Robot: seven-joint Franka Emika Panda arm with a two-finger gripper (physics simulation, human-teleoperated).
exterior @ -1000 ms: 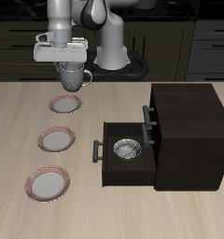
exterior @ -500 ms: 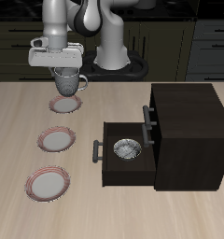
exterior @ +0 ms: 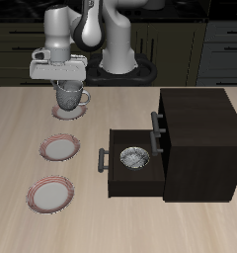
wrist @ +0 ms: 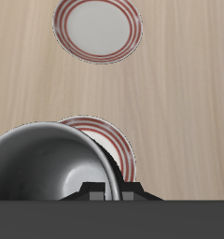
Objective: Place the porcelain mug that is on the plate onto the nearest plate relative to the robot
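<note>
My gripper (exterior: 68, 85) is shut on the rim of the pale grey-white porcelain mug (exterior: 72, 98) and holds it upright. The mug hangs low over the nearest plate (exterior: 59, 113), the one farthest back by the robot's base; only that plate's rim and part of its white centre show, and I cannot tell if they touch. In the wrist view the mug (wrist: 44, 168) fills the foreground by the gripper (wrist: 105, 192), with the nearest plate (wrist: 119, 149) partly under it. Two identical plates lie nearer the table's front edge, a middle one (exterior: 61, 148), also in the wrist view (wrist: 97, 25), and a front one (exterior: 49, 193); both are bare.
A dark cabinet (exterior: 201, 124) stands beside the plates. Its drawer (exterior: 116, 176) is pulled open toward them, handle (exterior: 102, 158) outward, with a small grey patterned bowl (exterior: 133, 156) inside.
My gripper has carried the mug sideways and down, from higher up to just over the back plate.
</note>
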